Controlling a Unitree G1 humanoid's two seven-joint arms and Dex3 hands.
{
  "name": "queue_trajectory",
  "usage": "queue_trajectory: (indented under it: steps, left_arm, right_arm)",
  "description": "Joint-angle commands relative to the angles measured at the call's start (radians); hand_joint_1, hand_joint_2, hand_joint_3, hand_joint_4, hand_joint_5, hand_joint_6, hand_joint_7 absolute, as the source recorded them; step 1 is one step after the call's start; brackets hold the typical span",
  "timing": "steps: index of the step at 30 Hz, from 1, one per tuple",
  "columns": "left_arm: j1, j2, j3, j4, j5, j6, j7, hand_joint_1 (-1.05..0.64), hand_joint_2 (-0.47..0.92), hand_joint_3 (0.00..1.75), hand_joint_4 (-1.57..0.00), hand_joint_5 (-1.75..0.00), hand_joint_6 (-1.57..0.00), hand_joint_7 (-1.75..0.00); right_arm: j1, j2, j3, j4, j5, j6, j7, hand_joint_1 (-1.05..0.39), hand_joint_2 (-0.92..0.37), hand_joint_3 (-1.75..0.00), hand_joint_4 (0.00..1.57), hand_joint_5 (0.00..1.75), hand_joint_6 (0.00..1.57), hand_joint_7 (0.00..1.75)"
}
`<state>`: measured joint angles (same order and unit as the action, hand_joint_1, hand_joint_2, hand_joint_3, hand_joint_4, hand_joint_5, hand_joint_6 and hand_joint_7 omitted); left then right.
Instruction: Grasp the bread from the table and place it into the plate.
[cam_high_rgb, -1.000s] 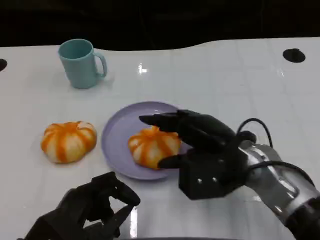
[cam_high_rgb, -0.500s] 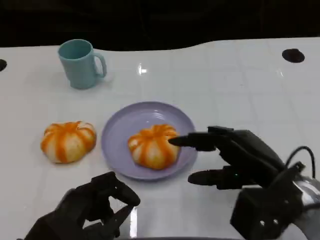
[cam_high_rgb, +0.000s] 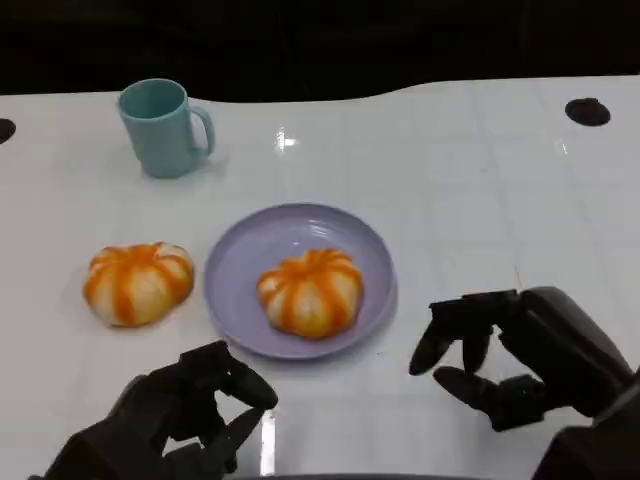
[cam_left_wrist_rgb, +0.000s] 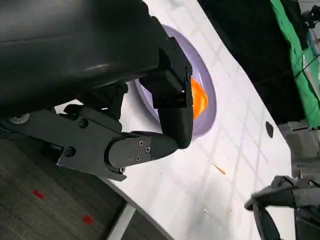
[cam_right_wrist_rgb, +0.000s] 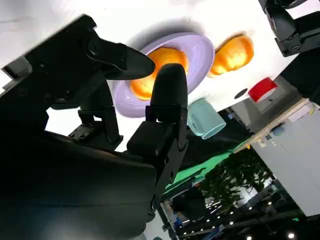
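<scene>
left hand (cam_high_rgb: 170, 420): cut off by head view's lower edge; wrist + forearm out of pic.
right hand (cam_high_rgb: 520, 365): cut at lower right corner, arm out of pic.
plate (cam_left_wrist_rgb: 206, 95): in left wrist view mostly hidden behind the hand's shell + fingers (cam_left_wrist_rgb: 172, 112); only part of rim shows.
bread (cam_left_wrist_rgb: 199, 100): on the plate, just an orange sliver shows past those fingers.
2nd bread (cam_right_wrist_rgb: 232, 54): in right wrist view partly behind plate rim.
cup (cam_right_wrist_rgb: 205, 119): in right wrist view partly hidden by finger.
dark spot (cam_high_rgb: 5, 128): on worktop, cut by left edge, can't tell what it is.
</scene>
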<state>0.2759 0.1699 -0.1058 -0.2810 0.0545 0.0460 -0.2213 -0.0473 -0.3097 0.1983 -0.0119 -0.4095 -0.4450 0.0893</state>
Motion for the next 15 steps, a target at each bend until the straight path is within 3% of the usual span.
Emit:
queue_trajectory:
  steps: [1, 9, 15]
  left_arm:
    - [0.001, 0.009, 0.009, -0.007, -0.011, 0.010, -0.004, -0.31, 0.87, 0.57, -0.71, -1.75, -0.61, -1.30]
    - [-0.006, 0.013, 0.014, -0.005, -0.013, 0.016, -0.006, -0.32, 0.88, 0.55, -0.71, -1.75, -0.61, -1.30]
    - [-0.014, 0.017, 0.019, 0.003, -0.009, 0.014, -0.007, -0.32, 0.88, 0.55, -0.72, -1.75, -0.62, -1.30]
  right_arm:
    - [0.059, -0.038, -0.031, -0.078, -0.019, 0.028, 0.009, -0.10, -0.29, -1.22, 0.88, 1.62, 0.86, 1.21]
    - [0.162, -0.046, -0.066, -0.180, -0.019, 0.068, 0.011, -0.05, -0.29, -1.18, 0.87, 1.67, 0.82, 1.25]
    - [0.187, -0.030, -0.066, -0.158, -0.036, 0.071, -0.026, -0.03, -0.30, -1.16, 0.86, 1.72, 0.80, 1.28]
